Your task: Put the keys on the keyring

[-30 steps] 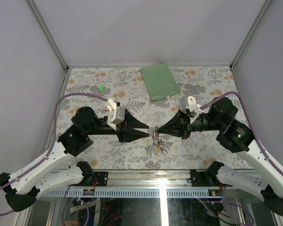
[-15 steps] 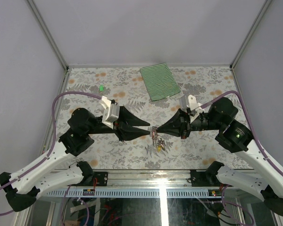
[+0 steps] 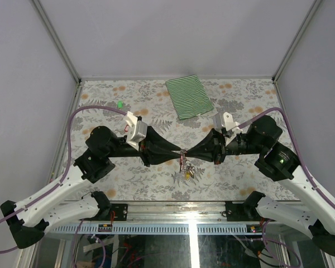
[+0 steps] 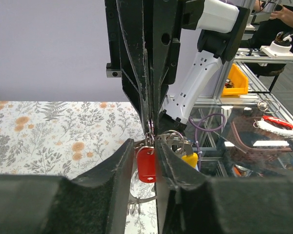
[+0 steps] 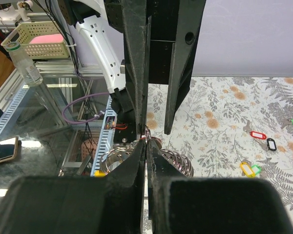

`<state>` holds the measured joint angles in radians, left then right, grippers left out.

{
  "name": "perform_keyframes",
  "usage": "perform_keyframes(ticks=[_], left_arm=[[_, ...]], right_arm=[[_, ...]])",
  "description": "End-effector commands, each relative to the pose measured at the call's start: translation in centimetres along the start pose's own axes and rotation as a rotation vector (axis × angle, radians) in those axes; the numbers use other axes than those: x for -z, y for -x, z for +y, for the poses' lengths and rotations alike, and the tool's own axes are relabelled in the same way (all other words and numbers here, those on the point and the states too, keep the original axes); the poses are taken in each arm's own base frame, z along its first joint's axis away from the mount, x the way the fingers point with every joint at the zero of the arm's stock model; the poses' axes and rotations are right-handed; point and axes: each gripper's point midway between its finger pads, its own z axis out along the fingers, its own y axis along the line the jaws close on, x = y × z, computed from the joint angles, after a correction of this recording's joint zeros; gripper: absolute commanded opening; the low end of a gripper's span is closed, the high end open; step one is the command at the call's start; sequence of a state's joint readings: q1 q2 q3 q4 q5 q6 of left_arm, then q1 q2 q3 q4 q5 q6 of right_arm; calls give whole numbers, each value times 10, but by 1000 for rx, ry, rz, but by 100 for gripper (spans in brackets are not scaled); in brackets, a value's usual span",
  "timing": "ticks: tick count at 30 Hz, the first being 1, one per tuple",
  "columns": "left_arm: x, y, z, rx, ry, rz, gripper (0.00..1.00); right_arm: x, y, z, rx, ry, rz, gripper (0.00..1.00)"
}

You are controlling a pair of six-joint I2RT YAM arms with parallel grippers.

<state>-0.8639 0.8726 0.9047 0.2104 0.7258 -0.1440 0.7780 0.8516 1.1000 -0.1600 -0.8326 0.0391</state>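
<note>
Table [image 3: 240, 178]: floral-patterned top. Both arms reach in over its near middle and meet tip to tip.
Striped cloth [image 3: 188, 97]: folded, at the far edge, well apart from the work.
Right gripper [image 3: 189, 154]: jaws fully closed, pinching the keyring at their very tip, so the whole bunch hangs from this 1 grip.
Left gripper [image 3: 177, 151]: jaws a narrow gap apart, 1 finger on each side of the hanging bunch. I see nothing clamped between them.
Keyring [image 4: 150, 138]: thin wire loop held above the table between the 2 gripper tips. Its split is too small to make out.
Red-tag key [image 4: 146, 165]: hangs from the ring, in the gap between the left fingers.
Yellow-tag key [image 4: 189, 159]: hangs just beside it, on the near side.
Loose keys [image 5: 257, 134]: several tagged keys lie on the table to the left, apart from the ring and not yet threaded.
Biggest risk: the ring twists or slips out of the right tip pinch if the left jaws close off-centre and tug.
Next risk: the left fingers catch a tag instead of the wire, so the bunch swings.
Smaller risk: the 2 sets of fingertips collide, since they are nearly touching.
</note>
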Motion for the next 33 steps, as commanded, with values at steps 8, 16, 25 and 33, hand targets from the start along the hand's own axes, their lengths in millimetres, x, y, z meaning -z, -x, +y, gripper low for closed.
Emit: perform_keyframes(ticks=[8,16,25,33], left_arm=[[-2,9,-6,-37,-29,-37,5],[0,11,-6,-45,-18,-37,0],[2,11,-6,-48,-9,-41,0],[0,12,-5,-46,-12,-46,0]], right_arm=[[3,26,5,77,9,-85,0],[6,32,5,90,-12,-105,0],[11,56,8,124,-32,-190,0],[9,63,2,88,-59,-284,0]])
